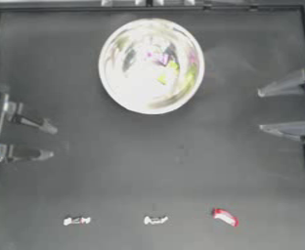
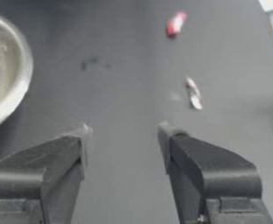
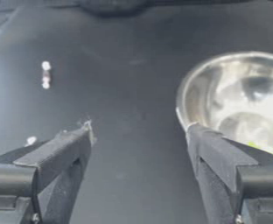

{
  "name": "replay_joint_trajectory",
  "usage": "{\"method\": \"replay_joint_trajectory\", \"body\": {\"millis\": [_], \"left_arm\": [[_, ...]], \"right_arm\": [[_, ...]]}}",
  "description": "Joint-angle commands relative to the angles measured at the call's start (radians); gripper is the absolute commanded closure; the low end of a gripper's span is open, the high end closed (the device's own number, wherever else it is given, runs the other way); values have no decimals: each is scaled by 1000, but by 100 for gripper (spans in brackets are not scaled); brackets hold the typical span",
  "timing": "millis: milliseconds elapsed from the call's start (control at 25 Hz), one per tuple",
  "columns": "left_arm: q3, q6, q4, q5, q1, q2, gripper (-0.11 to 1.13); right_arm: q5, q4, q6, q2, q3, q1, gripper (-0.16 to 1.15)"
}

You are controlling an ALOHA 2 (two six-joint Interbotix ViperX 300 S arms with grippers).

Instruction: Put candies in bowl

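- Dark tabletop [image 1: 148,166] carries everything: the bowl [image 1: 151,65] sits upper centre, and purple and yellow-green wrappers seem to show inside it.
- Your left gripper [image 1: 49,141] waits at the left edge, mid-height, jaws wide and holding nothing.
- Along the bottom, three candies lie in a row, well apart: left white candy [image 1: 76,220], middle white candy [image 1: 155,220], both with long axes across the frame, then the red-white candy [image 1: 225,217], tilted.
- Your right gripper [image 1: 265,111] sits at the right edge, jaws wide, empty; it looks nearer the red-white one, down and leftward from it.
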Motion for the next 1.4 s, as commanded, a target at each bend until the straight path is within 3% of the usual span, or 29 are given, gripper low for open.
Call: {"method": "replay_joint_trajectory", "body": {"millis": [40,120,240,520,680,840,1400], "left_arm": [[-63,-54,48,52,-49,80,17],[-83,-129,110,58,-94,103,17],[-106,-308,270,78,-158,132,17],[-143,-914,764,161,-396,233,14],[-149,-1158,931,160,-509,270,7],[-149,-1267,956,161,-560,313,-1],[-167,-1318,884,66,-612,502,-1]], "right_arm": [[-15,26,3,-15,6,0,3],[-17,29,3,-28,12,2,3],[-17,40,3,-41,15,2,3],[-17,40,3,-46,21,2,3],[-17,40,3,-46,21,0,3],[-17,40,5,-48,25,0,3],[-38,66,5,-66,52,0,3]]}}
